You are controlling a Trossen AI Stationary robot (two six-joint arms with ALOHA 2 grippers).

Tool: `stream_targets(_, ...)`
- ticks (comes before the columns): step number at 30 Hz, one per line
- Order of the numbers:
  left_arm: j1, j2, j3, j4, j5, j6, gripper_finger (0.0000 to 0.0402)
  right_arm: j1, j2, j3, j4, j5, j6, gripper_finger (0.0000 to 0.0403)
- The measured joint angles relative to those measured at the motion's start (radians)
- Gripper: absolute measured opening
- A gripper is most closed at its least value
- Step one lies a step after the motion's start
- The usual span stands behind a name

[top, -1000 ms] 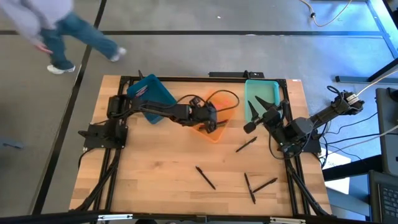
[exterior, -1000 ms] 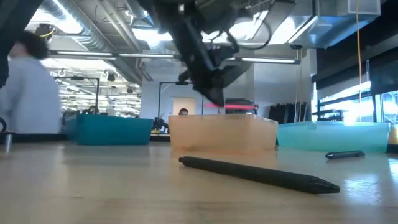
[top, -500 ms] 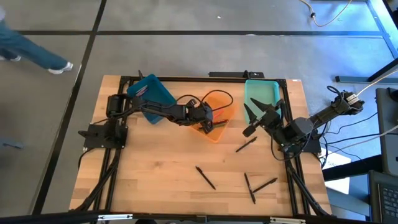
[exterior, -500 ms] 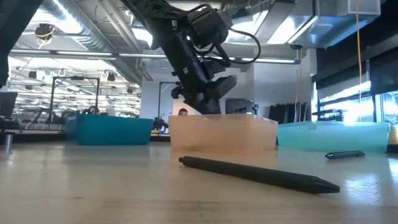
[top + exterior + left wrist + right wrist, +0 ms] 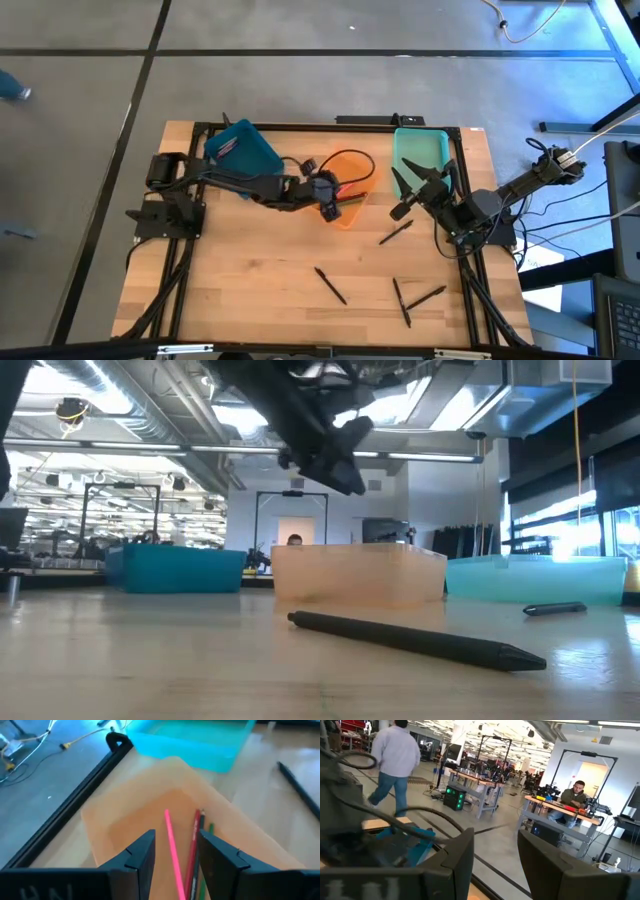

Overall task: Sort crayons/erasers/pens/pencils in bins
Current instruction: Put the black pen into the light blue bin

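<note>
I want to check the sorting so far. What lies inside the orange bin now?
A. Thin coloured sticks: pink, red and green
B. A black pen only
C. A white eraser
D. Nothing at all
A: the left wrist view shows a pink stick, a red one and a green one lying in the orange bin, seen between the open fingers of the left gripper.

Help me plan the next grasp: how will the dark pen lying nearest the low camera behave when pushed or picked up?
The dark pen looks straight and rigid, so it probably won't flex. Its slim round barrel lies flat on the smooth wooden table, so a sideways nudge may roll it. It seems light, easy to lift.
</note>
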Motion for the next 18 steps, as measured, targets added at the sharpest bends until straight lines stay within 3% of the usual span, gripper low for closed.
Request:
stream_targets(8,-0.057,-0.172,-0.283,0.215,0.008,0.037,0.0135,-0.009,0.000,0.000,-0.013,-0.037,0.041,0.0156)
stream_targets(18,-0.153,-0.411,-0.581,0.533,0.059,0.144,0.0135,-0.163,0.068,0.004,-0.024,-0.479,0.219,0.0156)
